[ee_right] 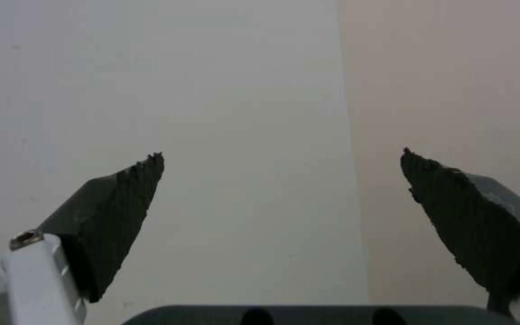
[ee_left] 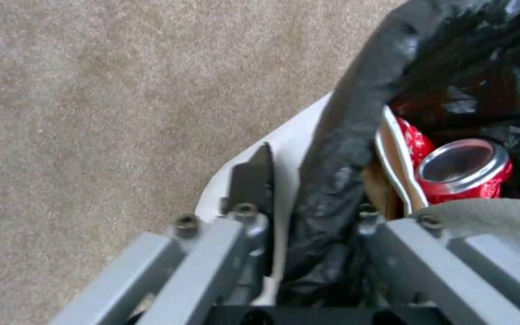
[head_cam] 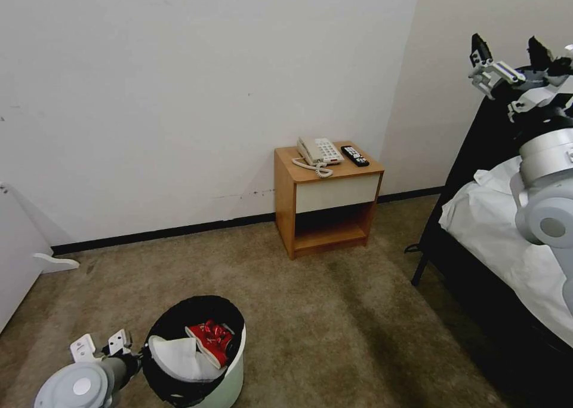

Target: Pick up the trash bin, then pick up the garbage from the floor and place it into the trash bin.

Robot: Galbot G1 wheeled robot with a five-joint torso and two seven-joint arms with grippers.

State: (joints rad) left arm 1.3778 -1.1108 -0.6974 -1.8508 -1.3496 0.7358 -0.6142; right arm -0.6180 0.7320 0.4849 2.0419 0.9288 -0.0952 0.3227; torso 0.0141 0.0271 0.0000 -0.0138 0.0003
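So the left gripper is closing on the rim of the trash bin, which has a white slipper and red packet inside. Right gripper hangs spread wide up by the bed, nightstand against the wall.

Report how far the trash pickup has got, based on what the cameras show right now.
Done: nothing yet; the trash bin is still on the carpet, its rim being clamped by the left gripper, one finger outside and one inside. It already holds a red can, a red packet and a white slipper. In hand: nothing yet; the right gripper is raised, open and empty. Left: no litter shows on the carpet in sight.
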